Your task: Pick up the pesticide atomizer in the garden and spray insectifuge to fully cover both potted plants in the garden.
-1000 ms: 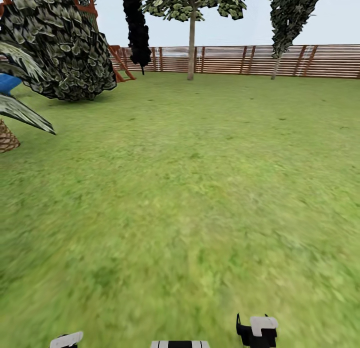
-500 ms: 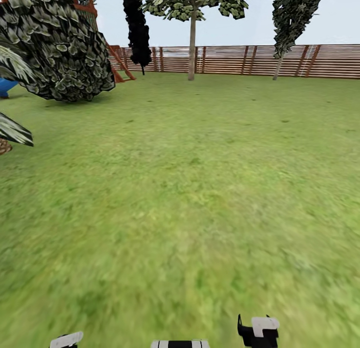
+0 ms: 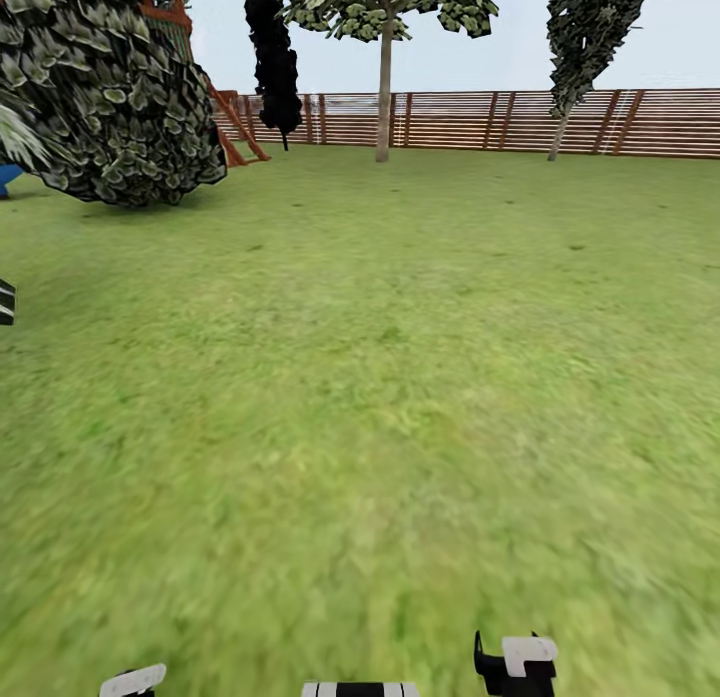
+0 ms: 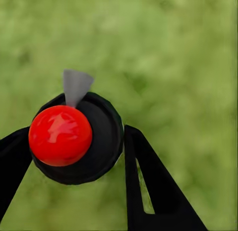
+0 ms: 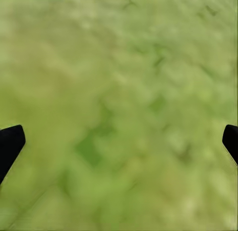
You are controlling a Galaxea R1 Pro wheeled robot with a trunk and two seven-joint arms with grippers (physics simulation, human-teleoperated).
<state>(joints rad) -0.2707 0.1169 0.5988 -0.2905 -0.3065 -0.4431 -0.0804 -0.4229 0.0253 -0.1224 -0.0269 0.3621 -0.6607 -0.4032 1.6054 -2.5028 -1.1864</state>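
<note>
Open lawn (image 3: pixel 380 377) bounded by a brown horizontal-slat wooden fence (image 3: pixel 480 119).
Before the fence stand a pale-trunked tree (image 3: pixel 385 77), a narrow black shrub (image 3: pixel 272 57) to its left and a dark conifer (image 3: pixel 580 37) to its right. A large dark bush (image 3: pixel 110 97) sits further left, nearer. Pale sky, even daylight.

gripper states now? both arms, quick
Left gripper: shut on a round black object with a red top.
Right gripper: open, empty, over grass.
</note>
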